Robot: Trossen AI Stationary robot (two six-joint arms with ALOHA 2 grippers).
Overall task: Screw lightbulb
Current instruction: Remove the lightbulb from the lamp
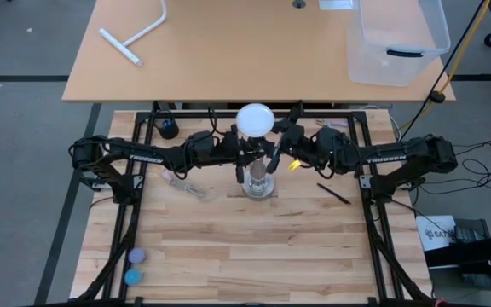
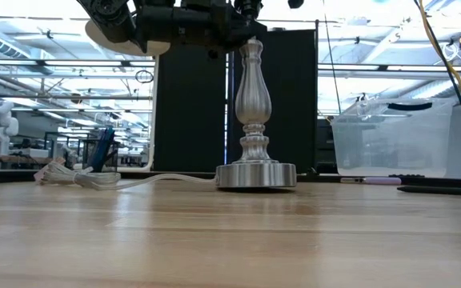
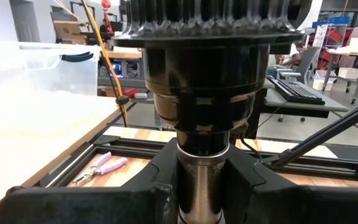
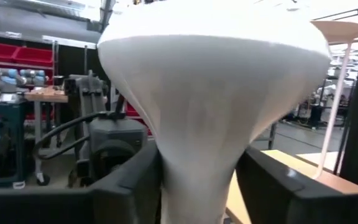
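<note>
The lightbulb (image 1: 255, 118) is white, its neck pale grey-white (image 4: 197, 155); the lamp post (image 2: 254, 104) is brushed silver, with a black socket (image 3: 204, 93) on top; both arms and each end effector are dark, near black; the tabletop (image 1: 254, 247) is pale wood in plank stripes; at seven o'clock lie two discs (image 1: 134, 265), lilac and blue; at one o'clock, pink-handled pliers (image 3: 101, 168); a white cord (image 2: 86, 179) trails at nine o'clock.

Lightbulb (image 4: 210, 93) base hidden (behind fingers)
</note>
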